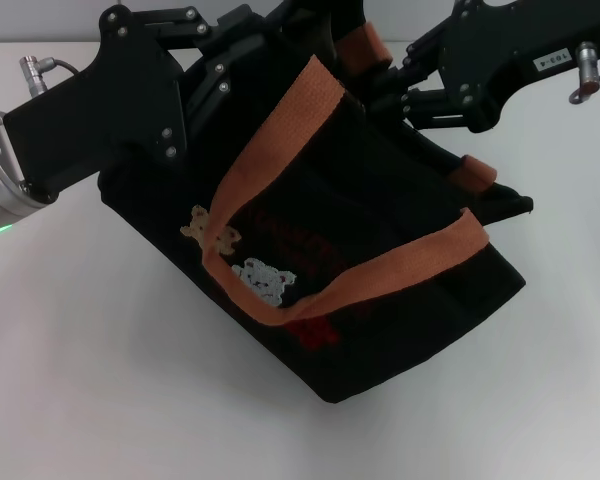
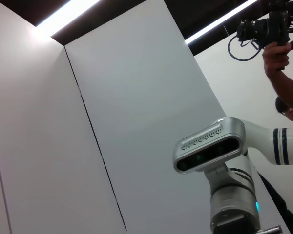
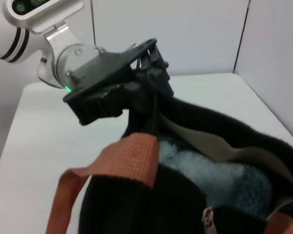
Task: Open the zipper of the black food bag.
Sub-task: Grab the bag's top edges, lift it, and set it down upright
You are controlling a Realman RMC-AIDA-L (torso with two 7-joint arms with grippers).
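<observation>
The black food bag [image 1: 400, 310] lies tilted on the white table, its bear patches [image 1: 263, 278] facing me and its orange-brown handles [image 1: 280, 130] draped over it. My left gripper [image 1: 265, 55] is at the bag's far left top corner. In the right wrist view this left gripper [image 3: 149, 114] is shut on the bag's [image 3: 112, 204] rim and holds it up. The mouth gapes, showing pale blue fluffy contents [image 3: 210, 173]. The zipper's small pale pull [image 3: 208, 217] hangs at the near rim. My right gripper [image 1: 390, 95] is at the bag's far right top edge, its fingertips lost against the black fabric.
The bag rests on a white table [image 1: 100, 380]. The left wrist view points up at white wall panels, the robot's right arm and a person holding a camera [image 2: 278, 53]; no bag shows there.
</observation>
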